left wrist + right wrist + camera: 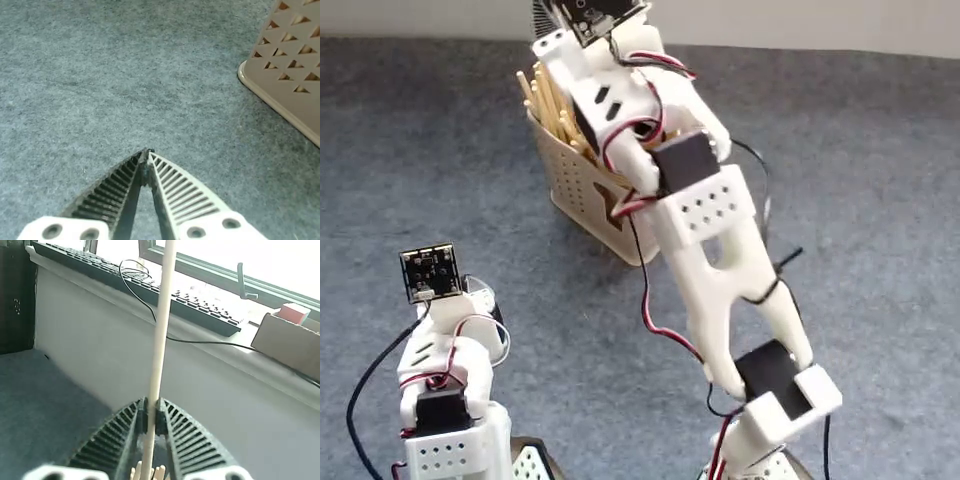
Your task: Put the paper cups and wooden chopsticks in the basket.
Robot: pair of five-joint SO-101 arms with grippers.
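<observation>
A beige perforated basket (588,196) stands at the back of the grey mat, with several wooden chopsticks (546,102) sticking up out of it. My right arm stretches over the basket. Its gripper (151,416) is shut on one upright wooden chopstick (161,330), and more chopstick ends (150,472) show just beneath the jaws. My left arm (442,335) sits at the front left, well short of the basket. Its gripper (147,156) is shut with nothing in it, low over the mat, with the basket's corner (285,65) off to one side.
The grey mat (840,160) has free room to the left and right of the basket. Behind the table runs a pale wall with a ledge carrying a dark keyboard (150,285), a black cable (200,342) and a cardboard box (287,337).
</observation>
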